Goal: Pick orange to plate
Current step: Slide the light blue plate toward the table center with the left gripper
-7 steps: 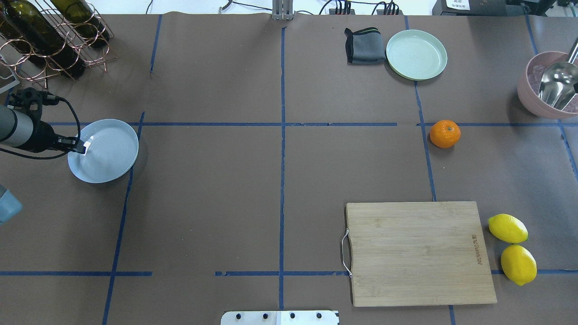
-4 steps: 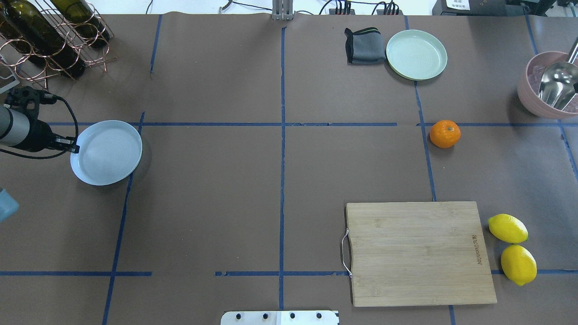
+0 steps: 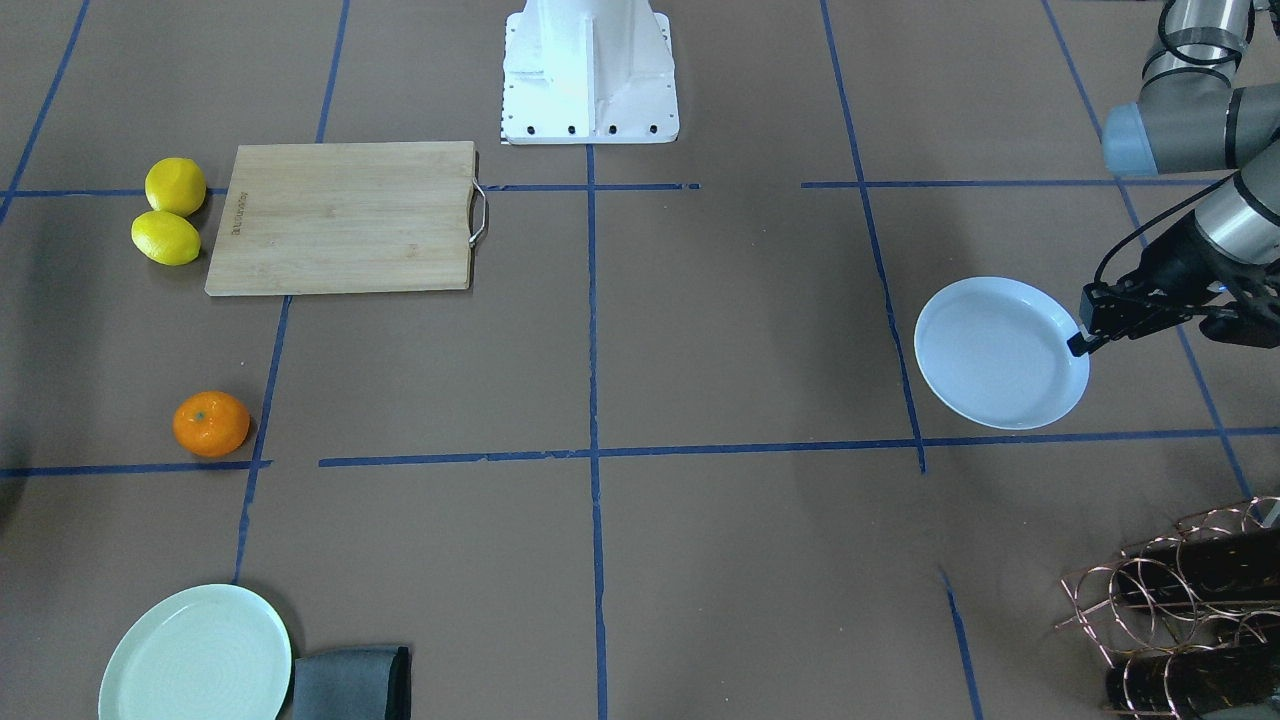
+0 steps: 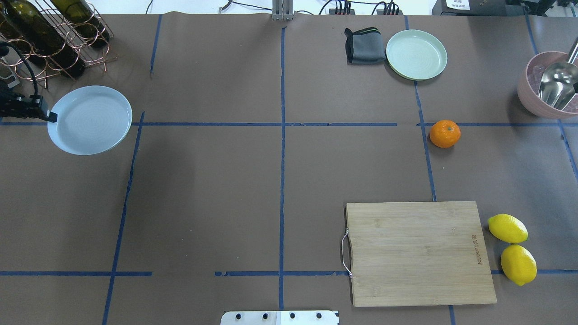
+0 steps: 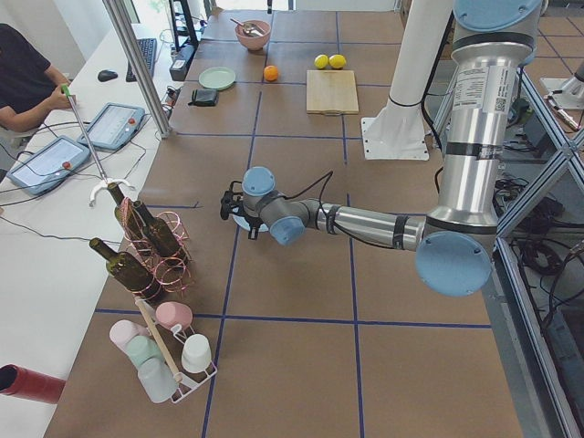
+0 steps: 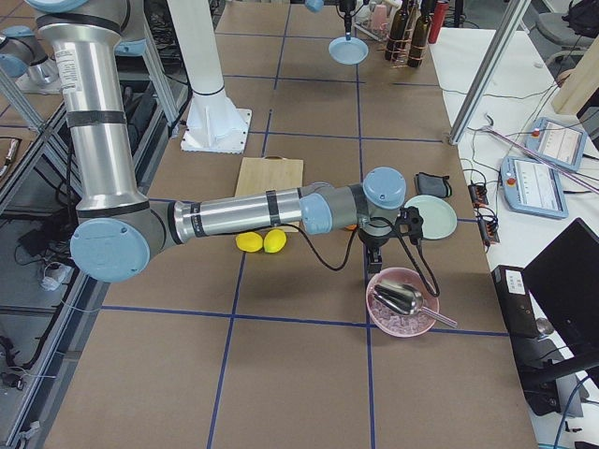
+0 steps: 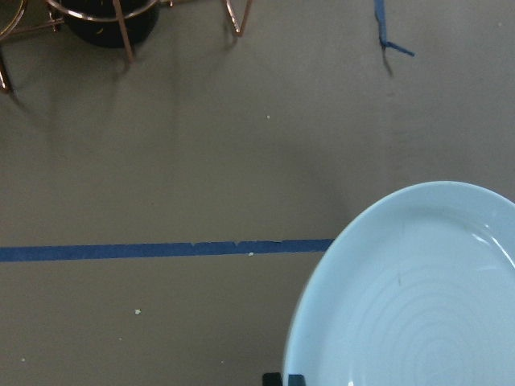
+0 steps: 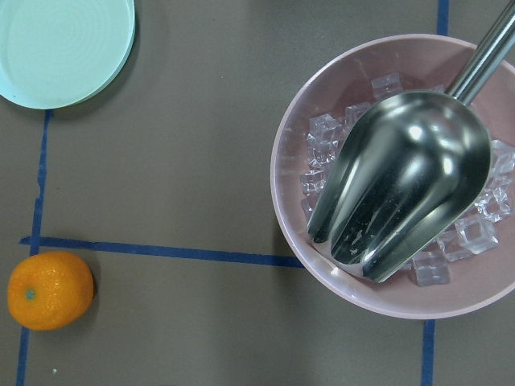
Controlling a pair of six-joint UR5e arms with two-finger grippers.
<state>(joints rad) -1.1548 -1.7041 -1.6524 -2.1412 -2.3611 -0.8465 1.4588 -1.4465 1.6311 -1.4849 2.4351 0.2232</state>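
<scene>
The orange [image 4: 445,133] rests on the brown table on the right side, also seen as the orange [image 3: 211,424] and low at the left in the right wrist view [image 8: 50,289]. The plate [image 4: 90,120], pale bluish-white, hangs off the table at the far left; my left gripper [image 4: 49,117] is shut on its left rim. In the front view the left gripper [image 3: 1078,340] pinches the plate [image 3: 1000,352]. My right gripper [image 6: 374,265] hovers near the pink bowl, a little beyond the orange; it is wide open.
A pink bowl [image 4: 542,97] of ice with a metal scoop stands at the right edge. A mint-green plate [image 4: 416,54] and grey cloth [image 4: 363,45] lie at the back. A cutting board [image 4: 420,253] and two lemons [image 4: 508,228] are front right. A wine rack [image 4: 49,36] is back left.
My left gripper has lifted the plate. The orange has stayed put.
</scene>
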